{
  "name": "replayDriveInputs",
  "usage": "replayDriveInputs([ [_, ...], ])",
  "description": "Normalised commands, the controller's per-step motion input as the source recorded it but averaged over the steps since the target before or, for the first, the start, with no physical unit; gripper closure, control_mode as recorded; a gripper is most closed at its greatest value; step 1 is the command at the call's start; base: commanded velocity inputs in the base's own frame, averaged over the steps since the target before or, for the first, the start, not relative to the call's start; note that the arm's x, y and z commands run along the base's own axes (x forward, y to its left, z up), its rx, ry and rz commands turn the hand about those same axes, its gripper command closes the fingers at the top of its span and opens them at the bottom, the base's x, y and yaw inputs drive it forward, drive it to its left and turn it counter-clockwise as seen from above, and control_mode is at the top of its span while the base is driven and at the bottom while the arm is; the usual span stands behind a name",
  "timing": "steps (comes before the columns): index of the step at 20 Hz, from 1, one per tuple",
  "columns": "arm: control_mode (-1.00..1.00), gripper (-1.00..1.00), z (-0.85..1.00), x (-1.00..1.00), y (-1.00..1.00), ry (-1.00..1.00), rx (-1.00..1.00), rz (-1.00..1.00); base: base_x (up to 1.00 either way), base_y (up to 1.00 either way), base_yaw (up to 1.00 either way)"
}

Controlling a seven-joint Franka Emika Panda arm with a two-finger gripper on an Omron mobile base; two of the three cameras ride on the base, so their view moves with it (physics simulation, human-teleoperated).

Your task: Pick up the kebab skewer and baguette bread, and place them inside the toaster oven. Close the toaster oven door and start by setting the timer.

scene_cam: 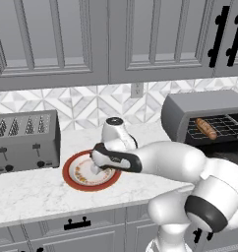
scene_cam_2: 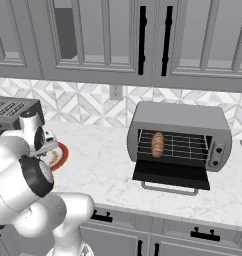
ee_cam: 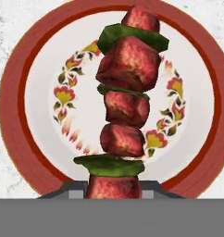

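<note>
1. The kebab skewer — a thin stick strung with dark red-brown meat chunks and green pepper slices — is what this moment turns on. In the hand view it runs from 6 o'clock up to 12 o'clock, straight over the middle of a round white plate with a red rim and a floral ring.

2. Done, as far as I can judge: the baguette bread, a short stubby loaf with a scored golden-brown crust, already lies on the wire rack inside the toaster oven, a grey boxy metal oven at the right end of the marble counter.

3. The toaster oven door, a dark glass panel with a silver bar handle, hangs down open — so closing it and setting the timer are both left.

4. The gripper sits at 6 o'clock of the hand view with its dark tips close on either side of the lowest meat chunk. The jaws are narrow and appear to be clamped on the skewer's near end; whether it is lifted clear of the plate I cannot tell.

5. In the left base view the gripper is low over the plate, which lies just at 3 o'clock of a slotted silver toaster with two levers.

6. Left for the skewer: carrying it across the counter to the oven, well apart from the plate, and setting it on the rack beside the loaf.

7. The chunks look uneven and glossy, the topmost one smallest.
</note>
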Motion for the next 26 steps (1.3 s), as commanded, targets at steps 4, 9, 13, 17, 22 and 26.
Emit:
replayDriveInputs([
  [4,-1.0,1.0,0.72,-0.26,-0.96,-0.04,0.01,0.0,0.0,0.0,0.0],
  [9,-1.0,1.0,0.72,-0.36,-1.0,-0.04,0.0,0.0,0.0,0.0,0.0],
  [13,-1.0,1.0,0.66,-0.36,-1.0,0.0,0.0,0.0,0.0,0.0,0.0],
  [17,-1.0,1.0,0.49,-0.18,-1.0,0.0,0.01,0.0,0.0,0.0,0.0],
  [22,-1.0,1.0,0.32,-0.03,-1.0,0.07,0.0,-0.05,0.0,0.0,0.0],
  [26,-1.0,1.0,0.19,0.0,-1.0,0.15,0.0,-0.07,0.0,0.0,0.0],
])
